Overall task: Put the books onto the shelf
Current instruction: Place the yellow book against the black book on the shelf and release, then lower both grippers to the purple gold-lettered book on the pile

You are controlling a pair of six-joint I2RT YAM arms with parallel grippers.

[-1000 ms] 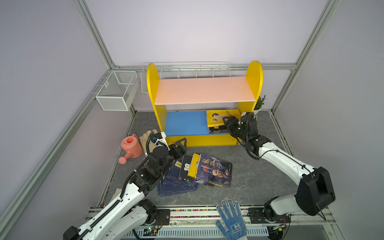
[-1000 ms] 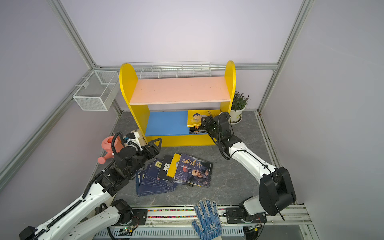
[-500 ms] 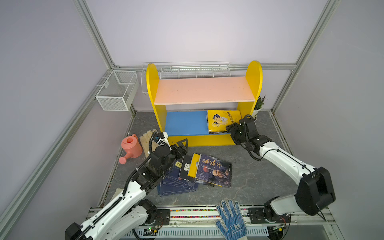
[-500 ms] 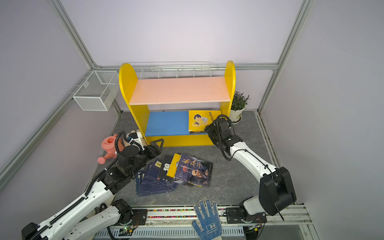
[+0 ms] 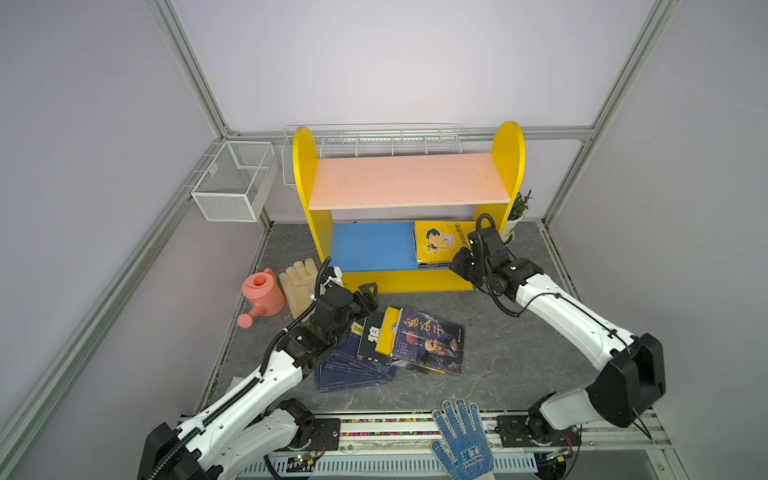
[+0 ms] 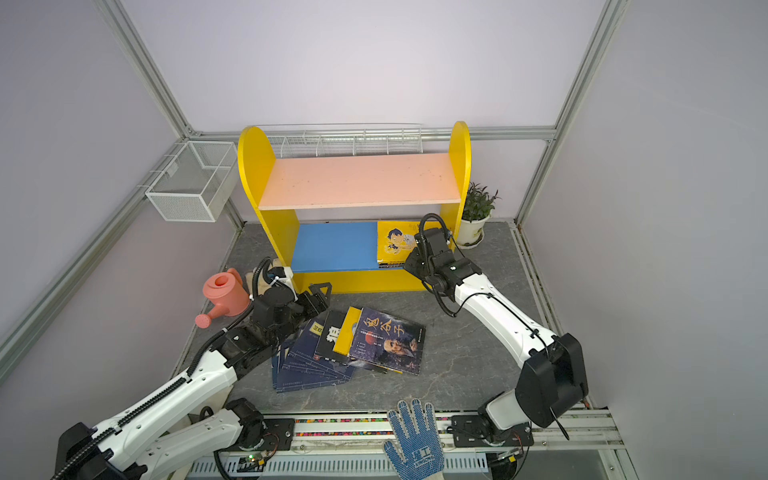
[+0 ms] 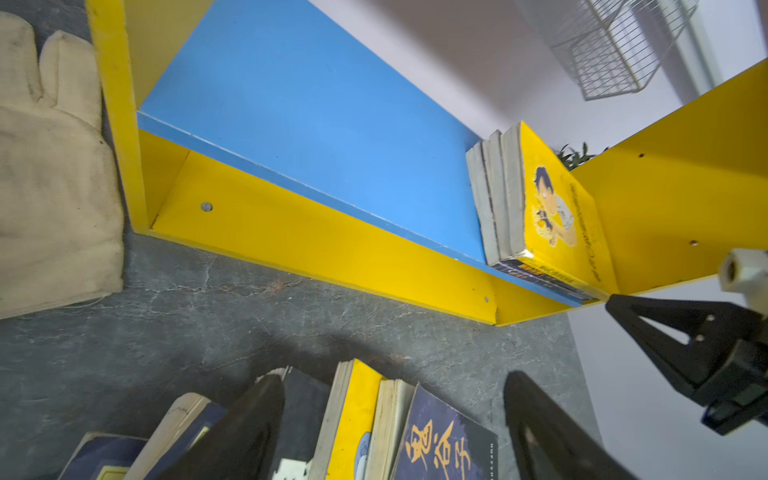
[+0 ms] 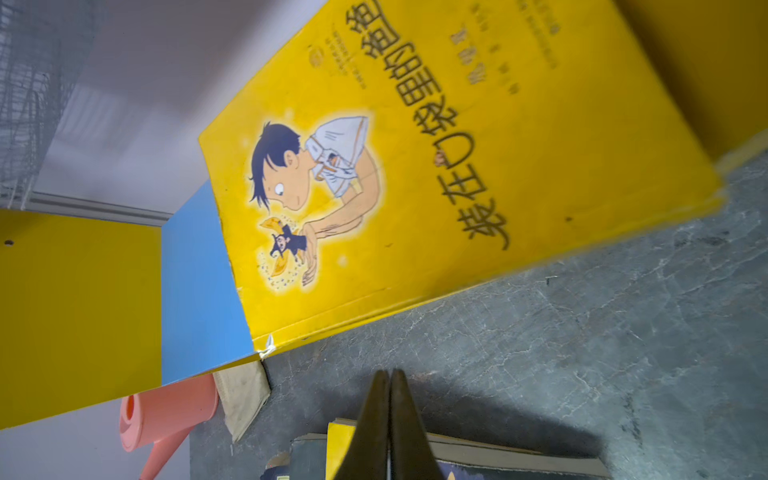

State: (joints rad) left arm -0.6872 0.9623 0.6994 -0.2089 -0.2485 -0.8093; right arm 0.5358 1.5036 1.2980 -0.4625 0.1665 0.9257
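Observation:
The shelf (image 5: pixel 409 180) has yellow sides, a pink upper board and a blue lower board (image 5: pixel 374 245). At that board's right end lies a short stack of books, topped by a yellow cartoon book (image 5: pixel 440 243) (image 6: pixel 395 243) (image 7: pixel 552 208) (image 8: pixel 415 166). More books (image 5: pixel 428 340) (image 6: pixel 386 340) lie fanned on the floor in front: dark blue, black, yellow and navy. My right gripper (image 5: pixel 459 262) (image 8: pixel 390 374) is shut and empty, just off the stack's front edge. My left gripper (image 5: pixel 365 297) (image 7: pixel 392 380) hangs open over the pile's left part, holding nothing.
A pink watering can (image 5: pixel 262 295) and a beige glove (image 5: pixel 299 278) lie left of the shelf. A blue dotted glove (image 5: pixel 461 436) rests on the front rail. A white mesh basket (image 5: pixel 232 183), a wire rack (image 5: pixel 374 141) and a potted plant (image 6: pixel 476 216) stand at the back.
My right gripper has drawn back from the yellow book on the lower board and closed its jaws. The left arm has barely moved.

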